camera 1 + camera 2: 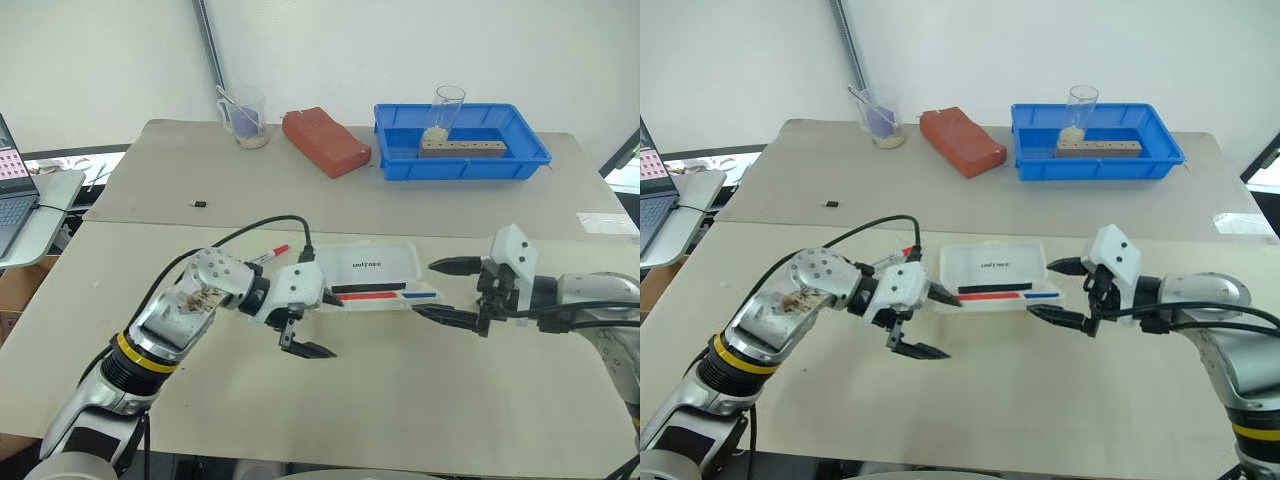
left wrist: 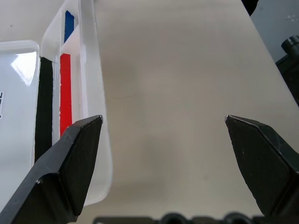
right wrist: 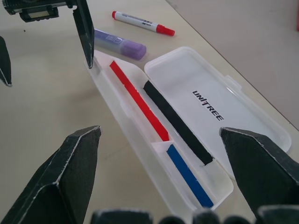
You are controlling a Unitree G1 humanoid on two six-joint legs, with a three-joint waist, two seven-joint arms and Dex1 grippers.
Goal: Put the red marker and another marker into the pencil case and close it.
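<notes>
Two markers outstanding: red marker point(image 3: 142, 22) and purple highlighter point(image 3: 120, 44) lie on the counter point(image 1: 420, 400) beside the open pencil case point(image 3: 196, 116), upper left of the right wrist view. Left gripper point(image 1: 312, 320) and right gripper point(image 1: 452, 290): jaws apart, empty. Step: first pickup. Next: left gripper onto red marker.

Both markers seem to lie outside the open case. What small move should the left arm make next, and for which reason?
Probably move the open left gripper back toward the red marker and grasp it. It lies on the table beyond the open pencil case, next to the purple marker, and neither is inside yet. The right gripper is open at the case's other end.
</notes>
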